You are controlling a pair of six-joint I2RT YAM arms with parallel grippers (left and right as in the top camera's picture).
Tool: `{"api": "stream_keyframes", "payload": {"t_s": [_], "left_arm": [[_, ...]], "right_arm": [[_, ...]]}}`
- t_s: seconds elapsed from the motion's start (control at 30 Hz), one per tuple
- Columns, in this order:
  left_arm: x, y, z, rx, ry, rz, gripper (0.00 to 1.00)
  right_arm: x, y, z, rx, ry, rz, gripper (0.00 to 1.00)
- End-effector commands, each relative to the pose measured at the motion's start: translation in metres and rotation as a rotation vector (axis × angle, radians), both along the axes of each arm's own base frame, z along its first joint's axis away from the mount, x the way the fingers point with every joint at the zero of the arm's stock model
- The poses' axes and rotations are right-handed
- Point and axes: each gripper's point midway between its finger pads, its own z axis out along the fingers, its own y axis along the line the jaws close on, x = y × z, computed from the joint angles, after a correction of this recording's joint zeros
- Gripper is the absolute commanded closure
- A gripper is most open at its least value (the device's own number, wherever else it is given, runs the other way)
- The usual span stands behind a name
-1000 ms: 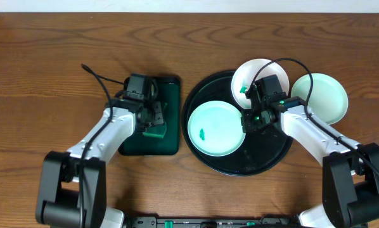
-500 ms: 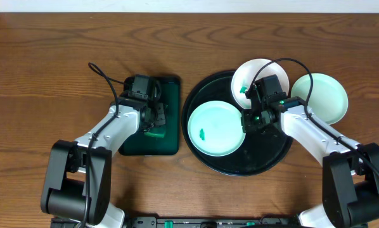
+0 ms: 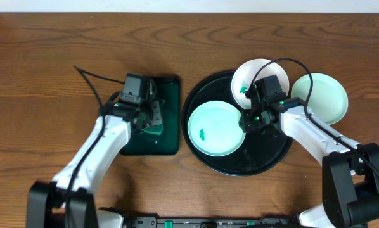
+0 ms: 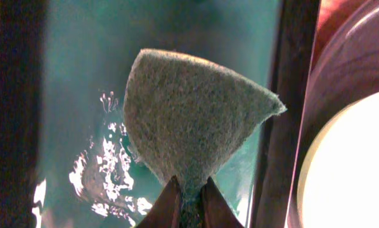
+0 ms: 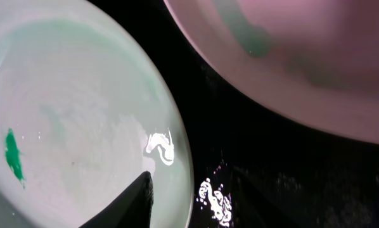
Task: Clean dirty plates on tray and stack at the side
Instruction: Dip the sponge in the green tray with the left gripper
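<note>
Plates: the front plate lies front-left on the round black tray, with a green smudge left of its centre. The back plate sits at the tray's far rim, also smudged. The third plate rests on the counter just right of the tray and looks clean.

Left end effector is pinched tight on the green sponge, above the dark green rectangular tray.

Right end effector is at the front plate's right rim. One finger shows inside the rim; its partner shows only dimly against the black tray, but the gripper is partly open.

Likely next: carry the sponge to the smudge, press flat and wipe in short strokes, steadying the rim so the plate does not slide.
</note>
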Motion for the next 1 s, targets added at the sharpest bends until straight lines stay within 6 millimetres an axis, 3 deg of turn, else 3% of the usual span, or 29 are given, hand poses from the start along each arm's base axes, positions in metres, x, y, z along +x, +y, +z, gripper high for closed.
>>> {"api": "stream_keyframes", "payload": {"t_s": [0.0,0.13,0.33,0.57,0.97], "left_arm": [[0.005,0.017,0.029,0.089,-0.058,0.030,0.93],[-0.002,0.022,0.040,0.114,-0.040,0.037,0.93],[-0.010,0.024,0.037,0.124,-0.003,0.035,0.93],[-0.012,0.025,0.036,0.128,0.009,0.030,0.93],[-0.010,0.024,0.037,0.130,-0.001,0.021,0.93]], "right_arm": [[-0.006,0.000,-0.009,-0.005,0.011,0.004,0.66],[-0.006,0.000,-0.010,-0.005,0.009,0.005,0.76],[-0.005,0.000,-0.010,-0.002,0.001,0.005,0.99],[0.002,-0.004,-0.005,-0.007,-0.013,-0.010,0.99],[0.005,-0.037,0.018,-0.159,-0.068,-0.108,0.99]]}}
